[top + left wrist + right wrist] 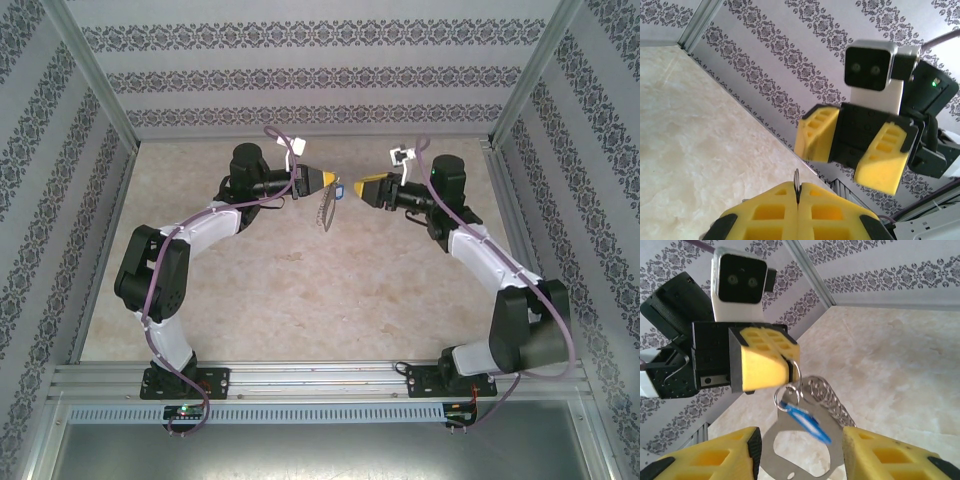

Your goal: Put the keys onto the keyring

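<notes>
Top external view: left gripper (329,181), black body with yellow honeycomb-moulded plastic fingers, pressed together on the top of the grey oval metal keyring (321,210). The keyring hangs clear above the beige marbled table (300,300), with its long axis running from the fingertips down toward the near edge and a fine-linked chain (318,218) alongside it. The keys (337,190) read as a small bright-blue spot between the two facing tips. The right gripper (358,186) is of the same make, just beside the tag, with its jaws too small to read here. The surround is grey wallpaper walls (320,70) with damask stripes. Left wrist view: the left gripper (797,191) has its pads closed flush, with a thin metal ring edge (797,181) standing upright in the seam. The right gripper (845,162) is opposite, with its fingers apart and nothing between them. Right wrist view: the right gripper (799,447) has its fingers spread at either side of the frame. The left gripper (788,369) is clamped on a thin wire ring. Below it hangs the keyring (790,462), a flat, matt plate loop with its long axis top to bottom, and the chain (829,401) is glossy and coiled behind it. The keys (806,423) show as a smooth oval tag slanting from upper left to lower right across the loop, under a small split ring (786,393). The key blade cannot be made out.
</notes>
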